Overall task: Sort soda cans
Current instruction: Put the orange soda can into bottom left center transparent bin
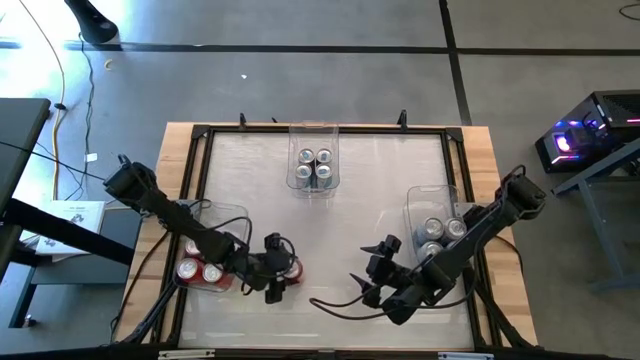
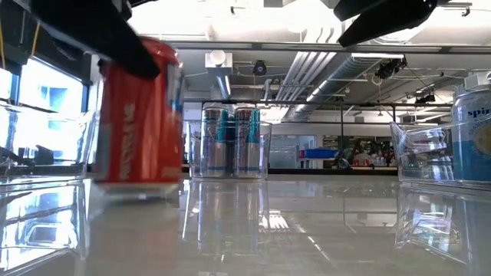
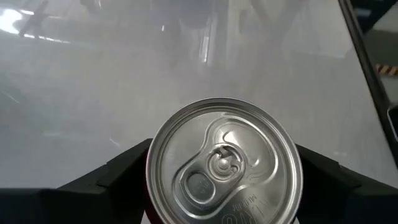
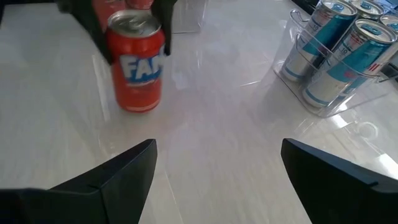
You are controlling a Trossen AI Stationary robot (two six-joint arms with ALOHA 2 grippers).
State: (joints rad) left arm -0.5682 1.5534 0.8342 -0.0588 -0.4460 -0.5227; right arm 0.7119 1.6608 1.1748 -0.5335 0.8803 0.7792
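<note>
From above, the desk (image 1: 330,300) is nearly cleared. Three clear bins hold cans: one at upper centre (image 1: 313,160) with four silver-topped cans, one at right (image 1: 432,225) with at least two silver ones showing, the arm hiding the rest, and one at lower left (image 1: 215,250) with red cans. Only one red can (image 1: 287,275) stands loose, just beside the lower-left bin, with the left gripper (image 1: 273,272) over it. The right gripper (image 1: 378,275) hangs at lower centre-right over bare desk.

At desk height, the red can (image 2: 140,111) stands at the left of the frame with dark fingers (image 2: 123,38) over its top; whether it rests on the desk or is just lifted I cannot tell. The centre bin (image 2: 230,146) sits behind, the right bin (image 2: 437,153) at the right edge.

In the left wrist view, the can's silver top (image 3: 224,165) fills the lower centre, a finger (image 3: 112,177) at each side, spread and close to the can; firm contact cannot be made out.

In the right wrist view, the right fingers (image 4: 124,171) stand wide apart holding nothing, the red can (image 4: 137,62) at upper left and blue-and-silver cans in their bin (image 4: 339,56) at upper right.

Judging by this, sorting is almost complete: this last red can remains to go in with the other reds.
</note>
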